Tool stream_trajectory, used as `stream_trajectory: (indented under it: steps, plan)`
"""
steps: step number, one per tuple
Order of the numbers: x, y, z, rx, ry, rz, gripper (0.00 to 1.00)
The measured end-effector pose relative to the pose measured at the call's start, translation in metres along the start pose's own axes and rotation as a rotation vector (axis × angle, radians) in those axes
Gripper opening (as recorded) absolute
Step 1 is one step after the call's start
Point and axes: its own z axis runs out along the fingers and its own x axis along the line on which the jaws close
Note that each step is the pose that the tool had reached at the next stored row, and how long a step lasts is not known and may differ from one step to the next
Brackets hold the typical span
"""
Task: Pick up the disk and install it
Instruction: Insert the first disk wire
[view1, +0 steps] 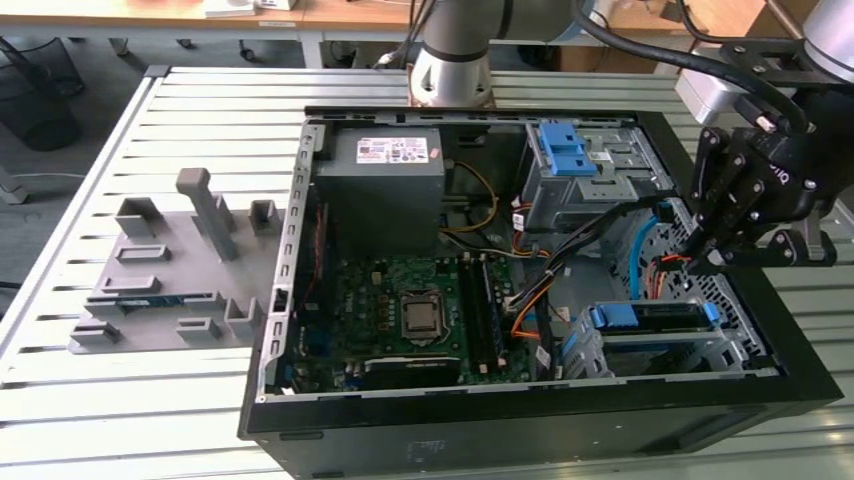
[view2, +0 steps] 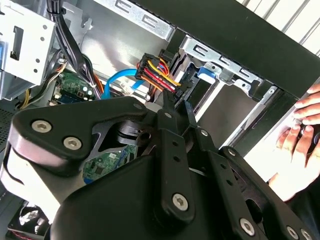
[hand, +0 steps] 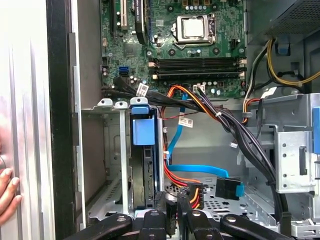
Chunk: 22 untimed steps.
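The gripper (view1: 697, 262) is hovering inside the open computer case (view1: 534, 415) with its fingers (hand: 186, 212) drawn narrow, holding nothing, beside a bundle of cables (hand: 190, 192). The disk (view1: 650, 318) is sitting in its drive bay (view1: 667, 350), just below the gripper.

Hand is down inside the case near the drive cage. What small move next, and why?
Probably ease the hand sideways toward the disk in its bay: the hand sits over the red-and-orange cable plug beside it, not over its blue frame.

The disk (hand: 143, 165) sits mostly hidden inside its bay (hand: 117, 150); a hand (hand: 7, 192) is cut off.
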Motion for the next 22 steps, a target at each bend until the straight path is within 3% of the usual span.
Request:
stream_trajectory:
  steps: [4, 5, 22]
  plan:
    - [0.0000, 0.0000, 0.0006, 0.0000, 0.0006, 0.000, 0.22]
    - [0.0000, 0.0000, 0.0007, 0.0000, 0.0005, 0.000, 0.16]
    - [0.0025, 0.0002, 0.0043, 0.0001, 0.0004, 0.000, 0.16]
